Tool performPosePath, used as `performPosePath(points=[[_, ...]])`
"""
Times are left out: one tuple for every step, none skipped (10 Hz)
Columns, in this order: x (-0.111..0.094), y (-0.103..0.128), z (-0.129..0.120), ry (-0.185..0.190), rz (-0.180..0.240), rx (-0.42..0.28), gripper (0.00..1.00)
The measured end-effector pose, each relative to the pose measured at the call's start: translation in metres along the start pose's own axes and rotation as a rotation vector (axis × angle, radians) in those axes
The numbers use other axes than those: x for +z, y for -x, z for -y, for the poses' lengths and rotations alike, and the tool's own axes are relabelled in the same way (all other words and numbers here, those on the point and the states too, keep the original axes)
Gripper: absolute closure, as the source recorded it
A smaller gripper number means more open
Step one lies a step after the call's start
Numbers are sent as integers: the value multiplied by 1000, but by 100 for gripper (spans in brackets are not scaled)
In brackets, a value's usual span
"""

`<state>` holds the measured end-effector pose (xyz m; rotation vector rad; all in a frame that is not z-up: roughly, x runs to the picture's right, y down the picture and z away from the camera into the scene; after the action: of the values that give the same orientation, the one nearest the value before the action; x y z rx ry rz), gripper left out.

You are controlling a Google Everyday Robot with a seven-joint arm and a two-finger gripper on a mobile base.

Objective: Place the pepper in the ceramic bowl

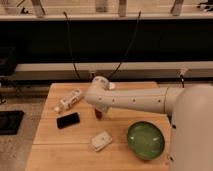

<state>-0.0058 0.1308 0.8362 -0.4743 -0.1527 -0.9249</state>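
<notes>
Ceramic bowl: green, darker at the rim, on the near right part of the wooden table; only its glazed inside shows
Pepper: a small dark red-brown sliver below the gripper, seen against the middle of the table – left of the bowl and well apart from it, not in it
Gripper: pointing down from the end of the white arm, which reaches in from the right; mostly hidden under the arm
Grip: cannot tell whether it is clamped on the pepper or loose
Pepper and tabletop: touching or just above, I cannot tell
Phone: black, lying flat, left of the gripper
White packet: flat on the near side of the table, between phone and bowl – any writing on it too blurred to read
White bottle: lying on its side near the far left corner, its label unreadable
Small white object: at the far edge behind the arm, mostly hidden
</notes>
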Motion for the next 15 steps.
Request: performPosePath(points=[[1, -1, 1, 1, -2, -9, 20], [0, 0, 3, 0, -2, -17, 20], [0, 1, 6, 0, -2, -26, 20], [0, 3, 10, -1, -3, -35, 20], [0, 2, 10, -2, -4, -38, 20], [-2, 1, 8, -2, -5, -41, 20], [-5, 0, 6, -1, -7, -40, 20], [-6, -1, 5, -2, -8, -42, 20], [-7, 0, 6, -2, -9, -46, 20], [-9, 2, 8, -4, -9, -56, 20], [-9, 0, 8, -6, -10, -62, 20], [-10, 1, 11, -6, -10, -69, 20], [-11, 3, 16, -11, -8, -81, 20], [-11, 2, 15, -11, -10, -88, 20], [-11, 1, 15, -12, -12, -95, 20]])
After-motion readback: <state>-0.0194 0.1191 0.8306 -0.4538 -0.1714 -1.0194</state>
